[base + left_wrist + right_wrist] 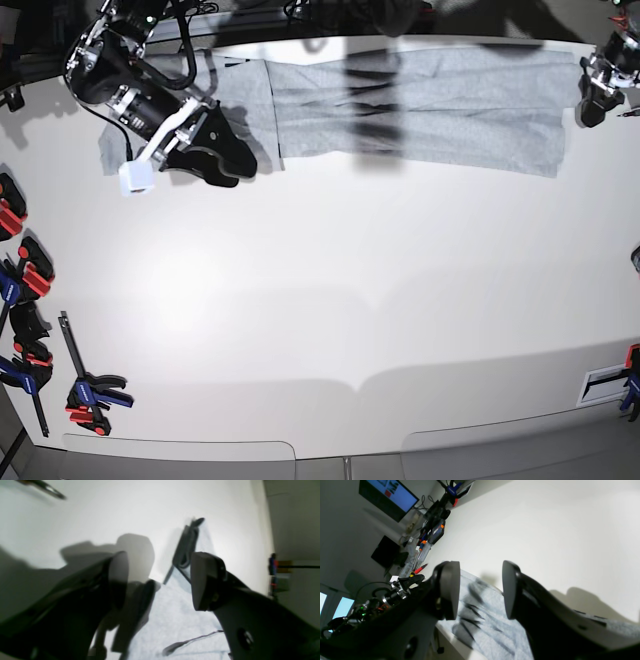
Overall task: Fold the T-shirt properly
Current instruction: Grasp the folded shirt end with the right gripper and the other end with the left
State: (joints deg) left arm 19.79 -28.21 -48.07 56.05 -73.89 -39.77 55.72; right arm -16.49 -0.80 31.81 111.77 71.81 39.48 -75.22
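okay, the base view cuts things off: the left gripper [590, 100] sits at the far right edge, mostly out of frame, so i can't read its jaws from there. dark shadow bands fall across the t-shirt [420, 95] near the back edge of the table [330, 300], and the shirt's far hem runs into that shadow, hard to trace. both wrist views are blurred; in the right wrist view i see dark marks on the cloth [480, 610] but i can't read them.

left wrist view: the left gripper [160, 580] has its jaws part open, nothing between them. the pale grey cloth [175, 615] lies below the gap, with a dark-trimmed edge running up past the right-hand finger [205, 580]. whether the fingertips touch the fabric, i can't tell.

right wrist view: the right gripper [480, 590] stands part open too, gap empty, grey fabric visible through it close to the table's back edge. in the base view the right gripper [215, 150] hangs over the shirt's left end, just beside a fold line; contact i can't confirm.

the shirt lies as a long band along the back of the table, long axis running left to right across the base view, one end near each arm. clamps [85, 390] sit on the left side, well apart from it.
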